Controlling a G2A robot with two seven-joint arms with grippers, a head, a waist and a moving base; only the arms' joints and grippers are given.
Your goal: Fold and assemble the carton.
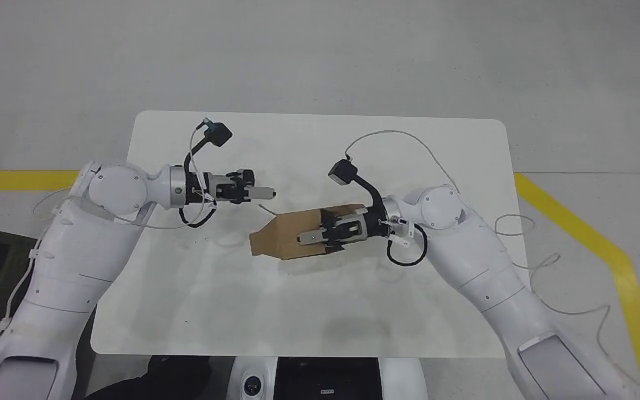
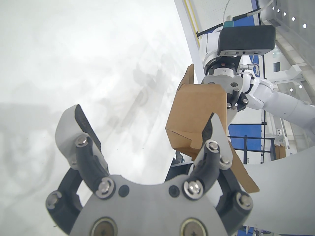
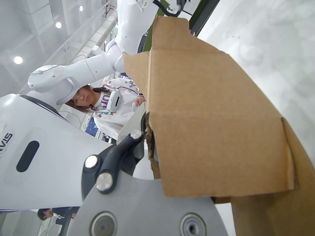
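Carton (image 1: 283, 240) is held up near the middle of the table (image 1: 450, 300). It is half formed, with its loose flaps pointing toward your left arm. Its underside is not touching the tabletop. Your right gripper (image 1: 312, 239) is clamping one cardboard wall at the end away from the flaps. In the right wrist view one finger (image 3: 136, 124) is pressing against the panel edge, while the other is sitting hidden behind the board.

Your left gripper (image 2: 146, 114) is hanging just beyond the flap end, apart from the carton and holding nothing, with its fingers spread wide.

You are probably lining up to push a flap shut, and that is where the trouble lies. You are holding the carton by a single thin wall, so a push at the far end is likely to lever it around that grip, and the board may twist or slip out. With the left fingers spread, one tip could catch a flap edge and bend it off its crease. Squeezing harder with the right to resist this risks crushing the wall and collapsing the shape you are building.
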